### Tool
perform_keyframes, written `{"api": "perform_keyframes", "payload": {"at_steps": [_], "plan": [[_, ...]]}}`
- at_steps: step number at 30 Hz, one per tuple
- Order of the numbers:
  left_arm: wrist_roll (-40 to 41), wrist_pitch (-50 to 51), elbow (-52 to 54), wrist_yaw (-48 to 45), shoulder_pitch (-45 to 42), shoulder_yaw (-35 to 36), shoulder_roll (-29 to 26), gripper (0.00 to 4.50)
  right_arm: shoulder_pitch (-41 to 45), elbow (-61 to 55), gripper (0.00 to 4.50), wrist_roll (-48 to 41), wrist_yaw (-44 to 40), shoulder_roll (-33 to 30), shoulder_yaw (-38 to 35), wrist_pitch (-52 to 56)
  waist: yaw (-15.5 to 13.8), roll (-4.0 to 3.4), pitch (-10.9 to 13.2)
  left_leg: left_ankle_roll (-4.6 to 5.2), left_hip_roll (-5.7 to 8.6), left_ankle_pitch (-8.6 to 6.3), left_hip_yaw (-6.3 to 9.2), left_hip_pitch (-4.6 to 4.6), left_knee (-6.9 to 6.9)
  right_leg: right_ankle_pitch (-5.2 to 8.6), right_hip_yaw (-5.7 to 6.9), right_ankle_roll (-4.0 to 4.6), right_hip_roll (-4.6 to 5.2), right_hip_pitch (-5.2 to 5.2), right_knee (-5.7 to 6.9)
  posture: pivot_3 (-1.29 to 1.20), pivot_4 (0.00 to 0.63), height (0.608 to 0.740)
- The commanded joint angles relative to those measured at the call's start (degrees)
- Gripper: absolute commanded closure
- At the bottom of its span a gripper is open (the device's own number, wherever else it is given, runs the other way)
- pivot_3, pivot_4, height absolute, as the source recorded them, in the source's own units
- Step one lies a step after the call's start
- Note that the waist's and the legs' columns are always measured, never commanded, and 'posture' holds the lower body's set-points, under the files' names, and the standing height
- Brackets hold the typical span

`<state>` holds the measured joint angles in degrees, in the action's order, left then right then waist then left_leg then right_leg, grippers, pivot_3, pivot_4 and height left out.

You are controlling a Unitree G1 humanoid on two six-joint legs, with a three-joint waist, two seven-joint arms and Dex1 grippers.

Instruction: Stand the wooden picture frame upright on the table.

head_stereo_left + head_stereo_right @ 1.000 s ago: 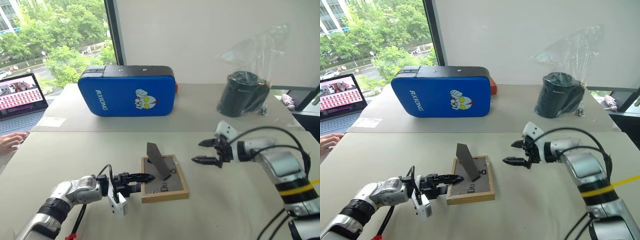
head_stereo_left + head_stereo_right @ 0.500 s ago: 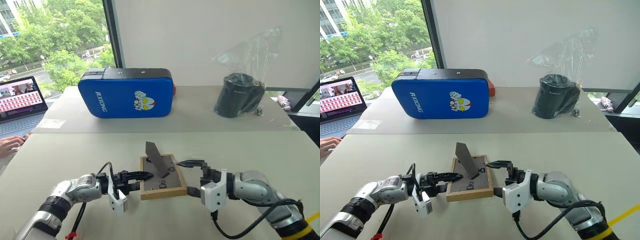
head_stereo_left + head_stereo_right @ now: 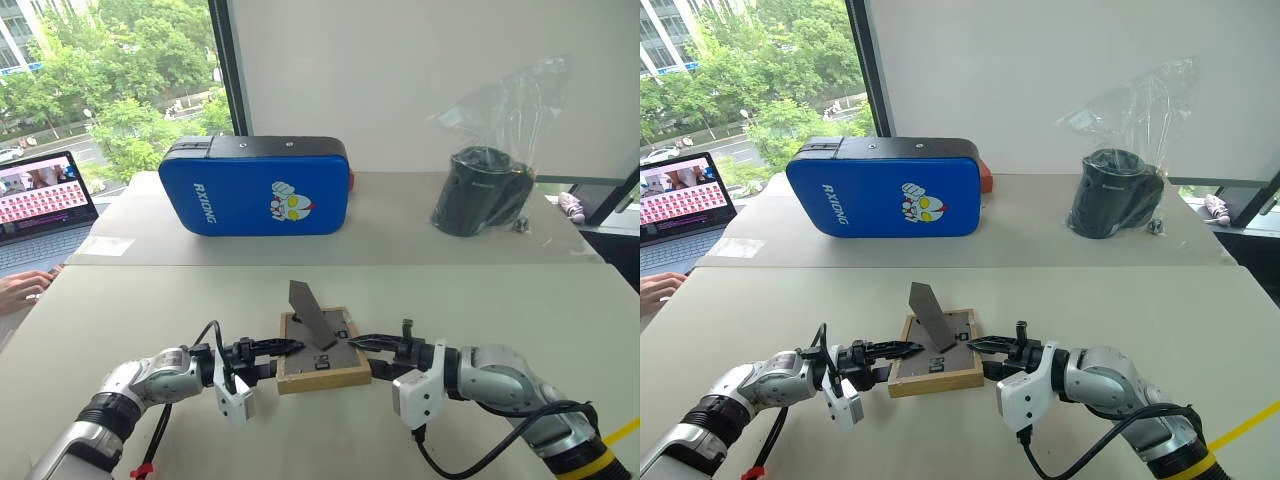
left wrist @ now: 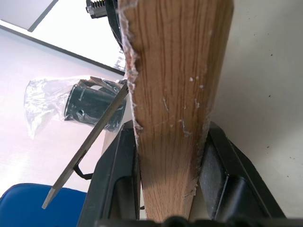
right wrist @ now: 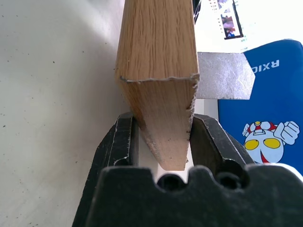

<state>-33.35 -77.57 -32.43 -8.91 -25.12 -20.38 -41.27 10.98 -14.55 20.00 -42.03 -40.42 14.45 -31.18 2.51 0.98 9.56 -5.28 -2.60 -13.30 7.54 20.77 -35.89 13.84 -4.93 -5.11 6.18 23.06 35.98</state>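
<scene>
The wooden picture frame (image 3: 322, 377) is held face down just above the table (image 3: 500, 300), dark back panel up, with its fold-out stand (image 3: 309, 316) sticking up at an angle. My left gripper (image 3: 281, 350) is shut on the frame's left edge; in the left wrist view the light wood (image 4: 173, 94) sits clamped between both fingers (image 4: 116, 182). My right gripper (image 3: 361, 349) is shut on the frame's right edge. The right wrist view shows that edge (image 5: 158, 71) pinched between its black fingers (image 5: 118, 142). The picture side is hidden.
A big blue pad (image 3: 262, 198) stands at the back of the table. A black object in a clear plastic bag (image 3: 485, 190) sits at the back right. At the far left are a laptop (image 3: 40, 195) and a person's hand (image 3: 20, 285).
My right gripper swung in from the right, rolled over, came down to the frame's right edge and shut on it. The left gripper kept its hold and stayed put.
</scene>
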Motion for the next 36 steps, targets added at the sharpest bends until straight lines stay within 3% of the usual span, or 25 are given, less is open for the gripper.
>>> {"api": "perform_keyframes", "payload": {"at_steps": [1,2,7,10,13,16,19,24,31,36], "plan": [[2.06,1.86,-0.23,-1.78,-0.10,-0.45,0.04,2.35,0.37,-3.31,3.22,-1.98,-0.70,0.95,1.39,0.93,0.01,0.00,0.00,0.00,0.00,0.00,0.00,0.00,0.00,0.00,0.00,0.00,0.00,0.00,0.00,0.00,0.150,0.740],[2.70,2.24,0.05,-1.95,-0.03,-0.30,0.16,2.17,0.32,-3.53,3.22,-1.99,-0.68,1.10,1.38,1.19,0.05,0.00,0.00,0.00,0.00,0.00,0.00,0.00,0.00,0.00,0.00,0.00,0.00,0.00,0.00,0.00,0.150,0.740],[7.79,5.55,2.59,-3.01,1.82,1.82,-0.56,0.36,0.52,-4.09,3.22,-5.04,-1.31,1.73,-0.14,5.48,0.09,0.01,0.00,0.00,0.00,0.00,0.00,0.00,0.00,0.00,0.00,0.00,0.00,0.00,-0.01,0.00,0.150,0.740],[14.41,9.22,5.30,-3.33,5.62,5.00,-2.39,0.36,1.03,-5.65,3.22,-11.77,-4.15,0.71,-2.92,13.39,0.20,0.00,0.01,0.01,-0.01,0.00,0.00,0.01,0.01,0.00,-0.01,0.01,0.00,0.02,0.00,0.00,0.150,0.740],[18.95,14.31,11.55,-4.26,12.27,8.62,-4.58,0.36,4.70,-8.72,3.22,-25.60,-8.71,-1.42,-8.35,30.80,0.17,0.00,0.03,0.02,-0.03,-0.01,0.00,0.02,0.01,-0.07,-0.02,0.13,0.00,0.03,0.03,0.00,0.150,0.740],[19.84,17.70,16.35,-5.35,17.15,10.32,-4.81,0.36,8.98,-11.14,3.22,-37.60,-11.28,-3.42,-12.29,46.03,-0.10,-0.02,0.06,0.02,-0.02,-0.01,0.00,0.03,0.00,-0.23,-0.02,0.39,0.01,0.02,0.01,0.00,0.150,0.740],[19.98,21.92,21.98,-6.29,22.87,10.73,-3.20,0.36,19.22,-6.61,3.22,-54.72,-14.75,-7.85,-16.73,72.27,-0.17,-0.10,0.14,0.02,-0.03,-0.01,0.02,0.09,0.03,-0.23,0.02,0.44,0.00,0.06,0.00,0.00,0.150,0.740],[19.68,25.17,26.25,-7.70,25.30,12.33,-1.72,0.36,27.50,1.14,3.22,-64.84,-15.07,-9.65,-16.93,93.33,-0.38,-0.14,0.25,0.09,-0.10,-0.05,0.08,0.15,0.06,-0.20,0.14,0.57,-0.03,0.12,0.02,0.00,0.150,0.740],[19.31,28.45,30.78,-8.72,26.75,13.28,0.00,0.36,29.83,9.67,3.22,-59.34,-19.37,-8.23,-7.89,92.00,0.26,-0.19,0.27,0.12,-0.09,-0.07,0.08,0.30,0.03,-0.19,0.15,0.53,-0.02,0.24,-0.05,0.00,0.150,0.740],[20.99,31.67,34.79,-10.72,27.45,13.73,0.43,0.36,29.12,13.08,3.22,-55.61,-21.14,-7.95,-5.97,88.22,0.72,-0.19,0.27,0.13,-0.09,-0.07,0.07,0.27,0.02,-0.14,0.14,0.46,-0.03,0.24,0.02,0.00,0.150,0.740]]}}
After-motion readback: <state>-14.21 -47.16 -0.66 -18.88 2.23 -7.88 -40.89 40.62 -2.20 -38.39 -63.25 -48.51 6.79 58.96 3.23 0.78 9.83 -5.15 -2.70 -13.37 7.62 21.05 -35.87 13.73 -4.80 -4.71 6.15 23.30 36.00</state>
